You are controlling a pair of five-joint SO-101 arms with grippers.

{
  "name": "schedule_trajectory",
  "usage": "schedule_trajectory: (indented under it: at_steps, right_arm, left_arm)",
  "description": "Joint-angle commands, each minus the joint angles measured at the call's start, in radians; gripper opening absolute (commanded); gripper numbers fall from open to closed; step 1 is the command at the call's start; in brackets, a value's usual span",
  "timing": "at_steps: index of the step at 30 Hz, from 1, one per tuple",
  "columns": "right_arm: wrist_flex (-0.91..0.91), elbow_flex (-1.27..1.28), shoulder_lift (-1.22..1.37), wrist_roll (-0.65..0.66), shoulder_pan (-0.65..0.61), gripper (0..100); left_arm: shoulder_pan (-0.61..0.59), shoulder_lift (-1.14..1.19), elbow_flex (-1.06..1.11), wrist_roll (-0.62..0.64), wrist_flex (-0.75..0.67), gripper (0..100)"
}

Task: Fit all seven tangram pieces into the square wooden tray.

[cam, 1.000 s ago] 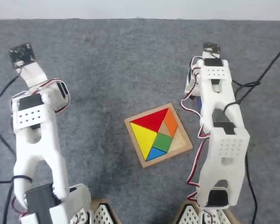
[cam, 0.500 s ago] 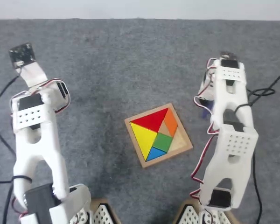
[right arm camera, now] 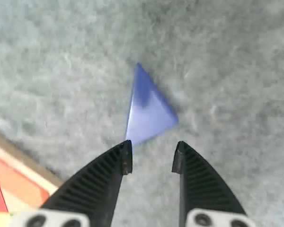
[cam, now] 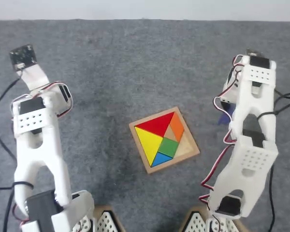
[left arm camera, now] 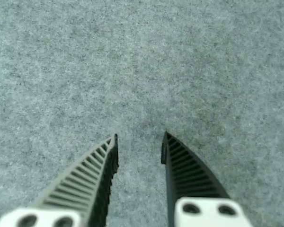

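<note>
- The step in hand looks like fetching the loose blue triangle (right arm camera: 149, 109). It lies flat on the carpet (cam: 111, 63), to the right of the tray (cam: 139, 150) and outside it.
- Next, the right gripper (right arm camera: 151, 156) likely needs to come down astride the triangle and close on it.
- The right gripper is partly open and holds nothing. Its tips sit just short of the triangle.
- The left gripper (left arm camera: 139, 149) is partly open and empty, well left of the tray.
</note>
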Motion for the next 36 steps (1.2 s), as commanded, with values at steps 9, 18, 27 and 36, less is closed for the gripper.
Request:
schedule_trajectory:
  at_steps: [9, 18, 27, 36]
  right_arm:
    - [0.05, 0.017, -0.05, -0.049, -0.044, 28.2]
    - [-0.079, 0.026, 0.015, -0.126, -0.076, 32.9]
    - [-0.116, -0.035, 0.113, -0.121, -0.067, 32.9]
    - [-0.114, -0.133, 0.219, -0.114, -0.067, 32.8]
  left_arm:
    - [0.006, -0.005, -0.039, 0.002, 0.0, 15]
    - [0.006, -0.005, -0.038, 0.002, 0.0, 15]
    - [0.008, -0.005, -0.036, 0.002, 0.0, 15]
    - [0.008, -0.005, -0.036, 0.002, 0.0, 15]
